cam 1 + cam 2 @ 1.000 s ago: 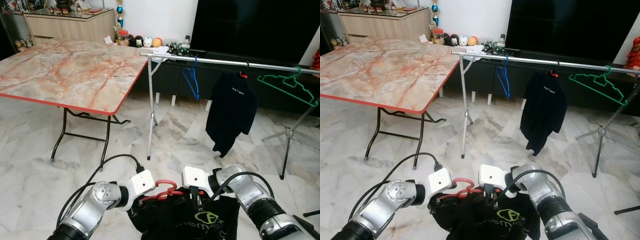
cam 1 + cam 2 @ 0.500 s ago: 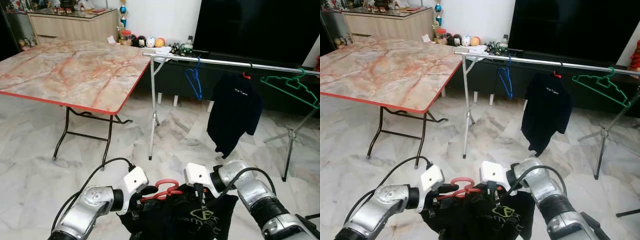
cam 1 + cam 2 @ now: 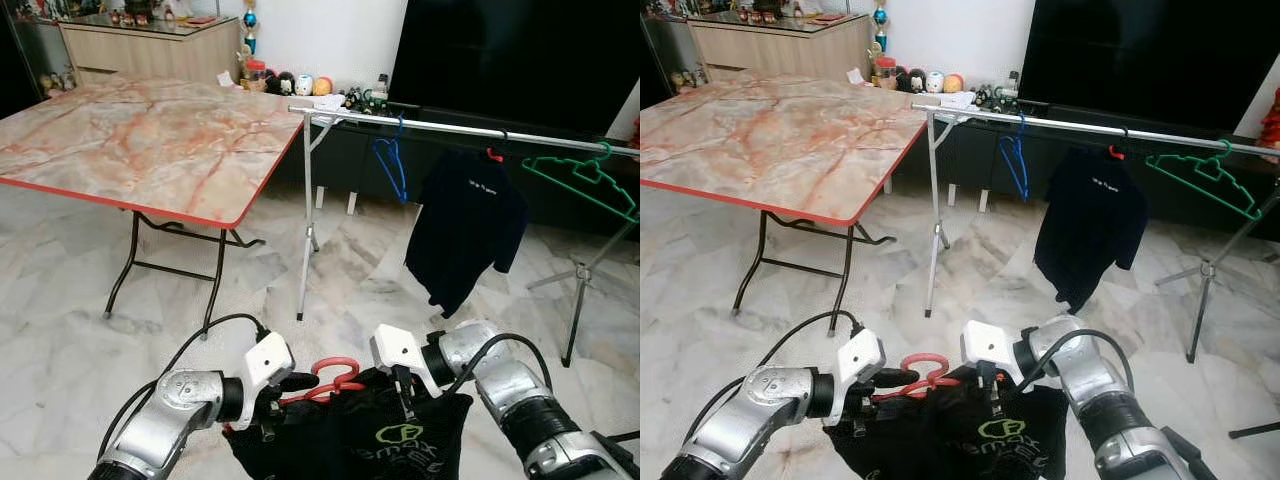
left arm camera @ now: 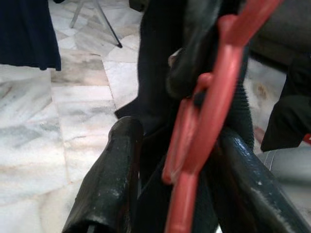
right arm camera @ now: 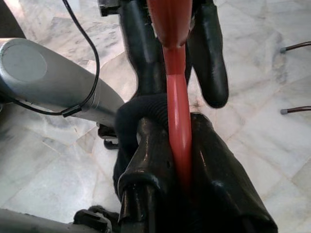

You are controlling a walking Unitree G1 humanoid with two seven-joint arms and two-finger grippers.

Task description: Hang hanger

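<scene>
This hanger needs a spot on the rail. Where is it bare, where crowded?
The rail is bare between its left post and the blue hanger. Crowded further right: black shirt, then green hanger. Both pincers, left and right, hold the red hanger.

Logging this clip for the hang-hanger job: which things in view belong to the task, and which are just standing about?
Part of the job:
red hanger
black shirt on it
left gripper
right gripper
clothes rail

Just about:
marble-top folding table
blue hanger
green hanger
hung dark shirt
television
</scene>
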